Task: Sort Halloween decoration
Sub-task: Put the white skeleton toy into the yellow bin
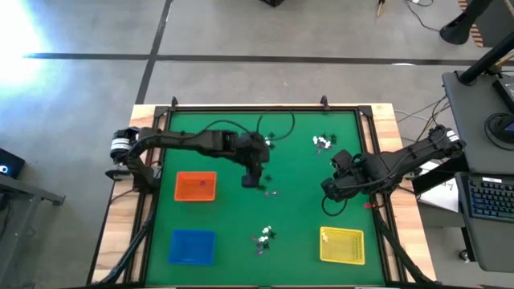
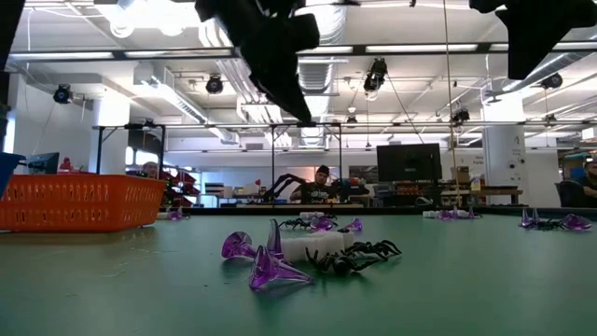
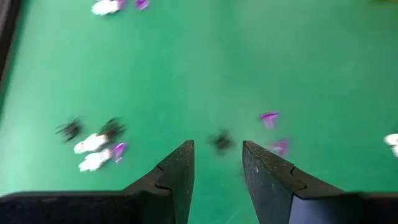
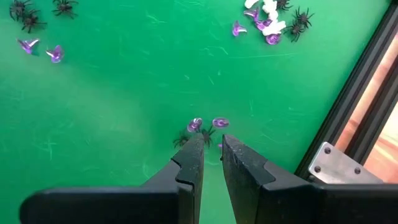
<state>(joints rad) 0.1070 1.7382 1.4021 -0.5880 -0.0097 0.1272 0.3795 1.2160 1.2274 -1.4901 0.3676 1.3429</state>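
Two grippers over the mat: left gripper [image 3: 217, 171] has fingers parted, empty, above a black spider [image 3: 221, 142] and purple trinkets [image 3: 269, 118] mid-frame in the high view. Right gripper [image 4: 212, 163] has a narrow gap, nothing held, hovering above a spider with purple pieces [image 4: 207, 124]. Risk: tiny crowded pieces, likely double pick or miss. Orange tray [image 1: 195, 186], blue tray [image 1: 192, 246] and yellow tray [image 1: 342, 245] lie lower in the frame, with small pieces between them and the grippers.

A large open robotics lab is shown: beyond the green table [image 2: 485, 280], ceiling strip lights [image 2: 410, 48], a dark monitor [image 2: 409, 162], cluttered workbenches and 1 seated person [image 2: 322, 185] are seen, with other robot arms behind.
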